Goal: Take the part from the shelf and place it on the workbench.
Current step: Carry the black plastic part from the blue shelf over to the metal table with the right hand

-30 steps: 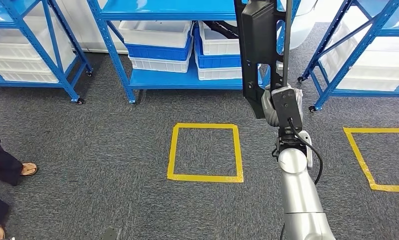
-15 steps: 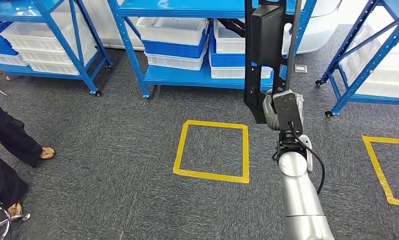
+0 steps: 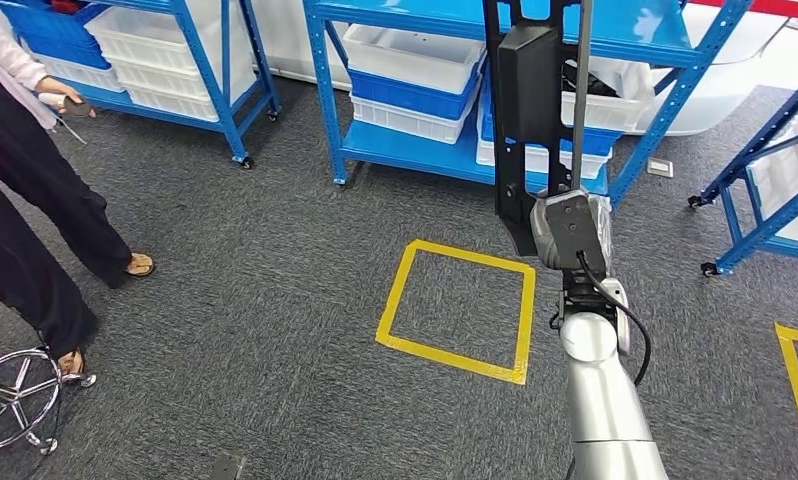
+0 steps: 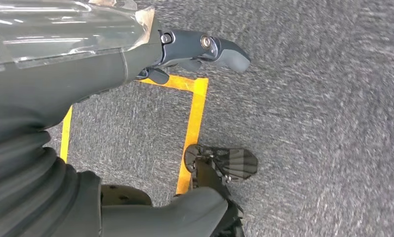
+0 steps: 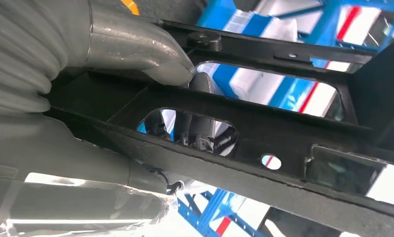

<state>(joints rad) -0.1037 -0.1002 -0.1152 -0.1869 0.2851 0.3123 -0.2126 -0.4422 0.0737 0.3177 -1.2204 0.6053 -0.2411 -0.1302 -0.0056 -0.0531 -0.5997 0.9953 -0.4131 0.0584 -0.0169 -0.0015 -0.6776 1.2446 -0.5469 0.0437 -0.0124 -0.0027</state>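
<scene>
- Our right hand (image 3: 567,228) grips the part (image 3: 528,120), a long black metal frame held upright right of centre in the head view; the right wrist view shows our thumb and fingers (image 5: 136,47) wrapped round one of its bars.
- Our left hand (image 4: 185,49) hangs over the floor, fingers loosely apart, nothing in them.
- Step in hand, as we judge it: carrying the part off the shelf toward the bench. No bench in sight yet, so the placing is not yet done.
- To do it well: keep the grip firm, keep the tall frame vertical and away from the shelf uprights; its upper end runs out of the frame's top, so we watch for swing while turning.
- Risk: the long part levers against the fingers and could twist in the grip.
- Surface: grey carpet floor (image 3: 255,300), with a yellow tape square (image 3: 458,312) at lower centre and another tape corner at the lower right edge.
- Room: blue shelf (image 3: 445,60) with white and blue bins across the top; more blue racks upper left and right.
- A person in dark trousers (image 3: 25,200) stands at the left edge; a chrome stool base (image 3: 15,398) lower left.
</scene>
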